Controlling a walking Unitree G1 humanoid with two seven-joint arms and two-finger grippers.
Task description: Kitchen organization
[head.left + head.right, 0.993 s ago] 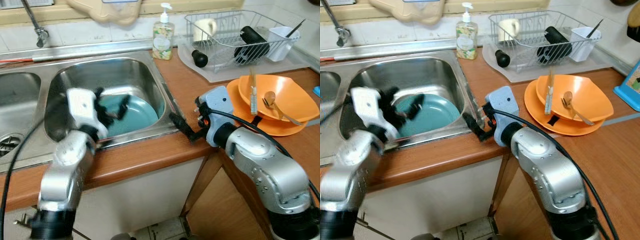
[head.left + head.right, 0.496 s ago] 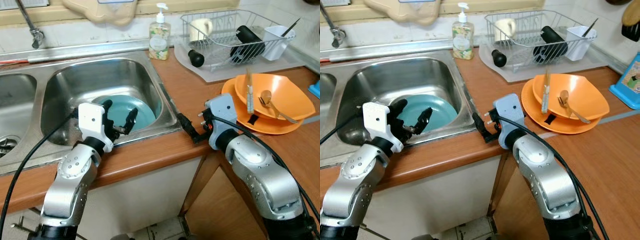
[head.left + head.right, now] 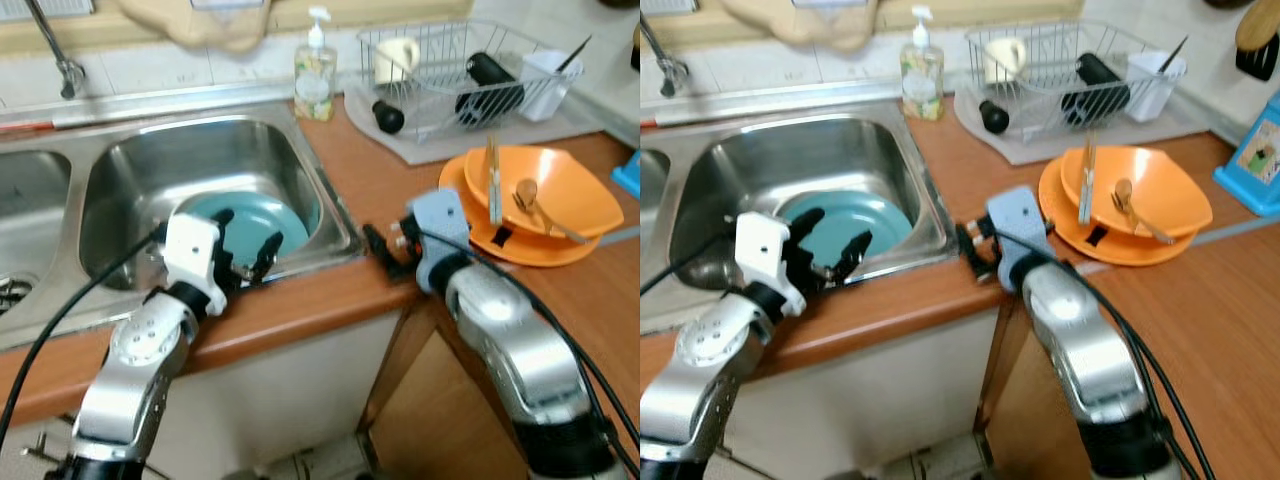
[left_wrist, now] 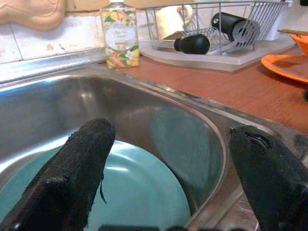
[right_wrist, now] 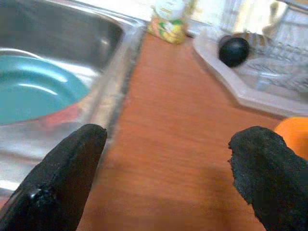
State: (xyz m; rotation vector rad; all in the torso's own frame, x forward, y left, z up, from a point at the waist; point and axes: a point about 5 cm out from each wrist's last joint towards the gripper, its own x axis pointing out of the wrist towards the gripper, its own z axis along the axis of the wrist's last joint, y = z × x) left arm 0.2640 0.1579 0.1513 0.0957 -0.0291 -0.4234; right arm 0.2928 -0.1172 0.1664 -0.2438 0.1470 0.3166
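Where the steel sink (image 3: 120, 180) meets the wooden worktop (image 3: 380, 180), the left gripper (image 3: 245, 255) hovers at the near rim of the basin, jaws spread wide and holding nothing, just above a teal plate (image 3: 255, 215) lying flat in the basin. The right gripper (image 3: 385, 250) rests low over the worktop just beside the sink's right edge — jaws also wide apart and empty. To the right sit stacked orange dishes (image 3: 560, 195) with utensils; behind them, a dish rack (image 3: 450, 70) and a soap bottle (image 3: 314, 65).
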